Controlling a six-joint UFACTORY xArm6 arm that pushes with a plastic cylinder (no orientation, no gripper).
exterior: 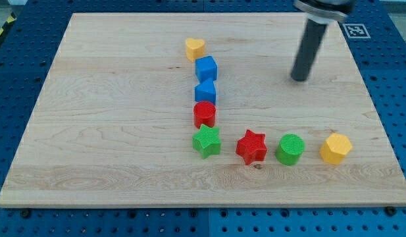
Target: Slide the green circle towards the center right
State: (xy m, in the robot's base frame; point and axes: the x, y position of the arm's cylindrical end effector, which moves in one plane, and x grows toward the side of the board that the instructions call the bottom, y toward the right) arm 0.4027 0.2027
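The green circle (290,149) sits low on the board, right of centre, between a red star (251,146) on its left and a yellow hexagon (335,148) on its right. My tip (299,78) rests on the board well above the green circle, toward the view's top right, touching no block. The rod rises from it to the view's top edge.
A column of blocks runs down the board's middle: a yellow heart (195,49), a blue cube (206,68), a second blue block (205,91), a red circle (204,114) and a green star (206,141). The wooden board (91,131) lies on a blue pegboard table.
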